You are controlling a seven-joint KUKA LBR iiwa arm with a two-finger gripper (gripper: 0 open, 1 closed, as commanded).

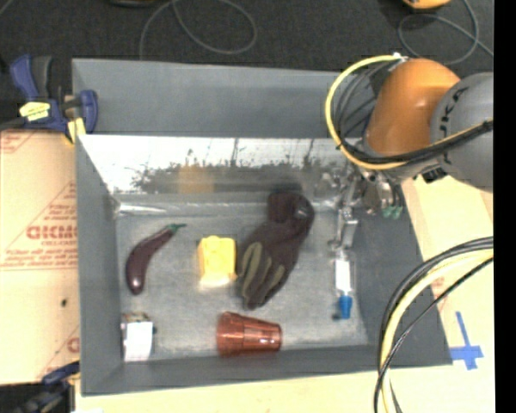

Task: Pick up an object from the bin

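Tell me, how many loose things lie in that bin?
6: aubergine left, yellow block centre, dark glove beside it, red cup front, white thing front left, white-and-blue tube right, by the tool. The glove might hide more.

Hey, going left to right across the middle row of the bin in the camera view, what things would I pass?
purple eggplant → yellow block → dark glove → white and blue tube

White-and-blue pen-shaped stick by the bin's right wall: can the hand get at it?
Probably yes. The white-and-blue pen-shaped stick lies alone and uncovered, right next to the hand; the dark fabric glove lies apart to its left. The bin's right wall is close, though.
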